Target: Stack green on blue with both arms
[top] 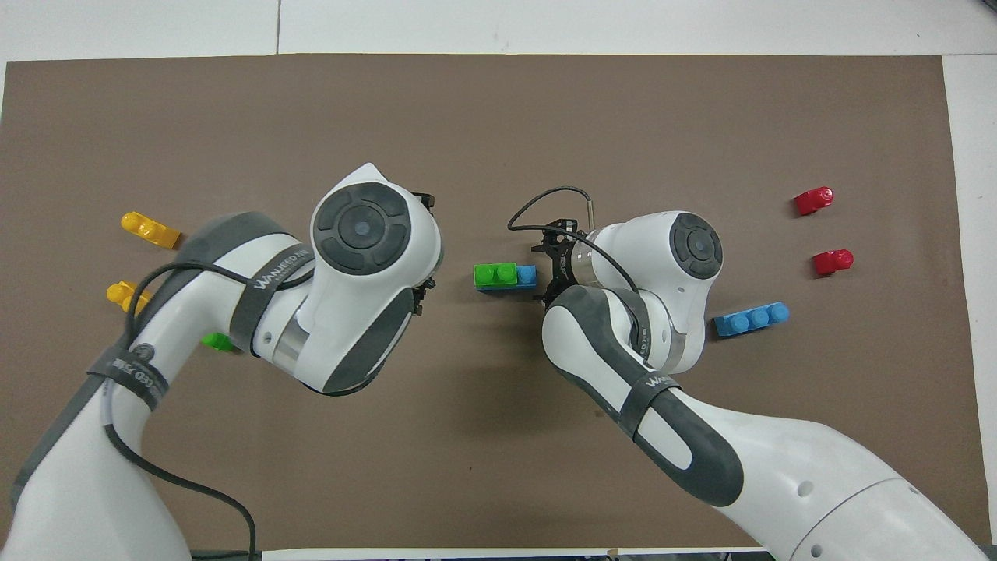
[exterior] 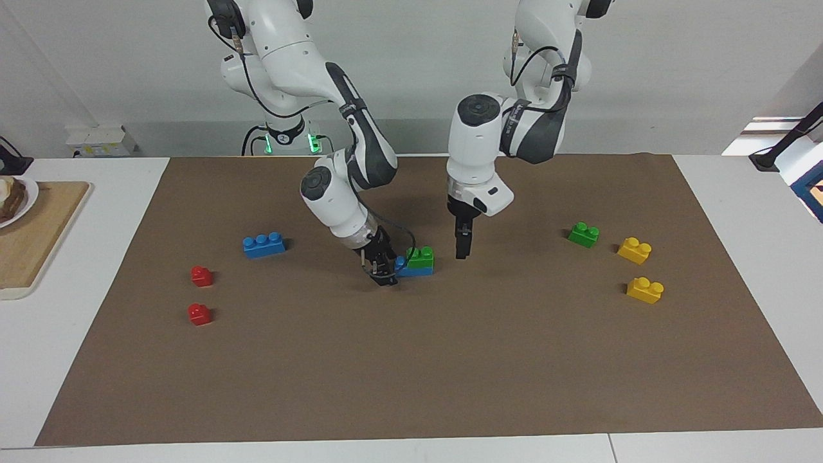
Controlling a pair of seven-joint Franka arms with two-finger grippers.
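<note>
A green (exterior: 422, 257) (top: 495, 274) two-stud brick sits on a blue (exterior: 411, 271) (top: 527, 276) three-stud brick in the middle of the brown mat, leaving one blue stud bare at the right arm's end. My right gripper (exterior: 384, 272) (top: 546, 271) stands low at that bare end, open, with its fingers just off the blue. My left gripper (exterior: 461, 249) hangs open and holds nothing, well above the mat beside the stack toward the left arm's end. In the overhead view its wrist hides it.
A second blue brick (exterior: 263, 245) and two red bricks (exterior: 200, 276) lie toward the right arm's end. A second green brick (exterior: 584, 234) and two yellow bricks (exterior: 634, 250) lie toward the left arm's end. A wooden board (exterior: 32, 231) sits off the mat.
</note>
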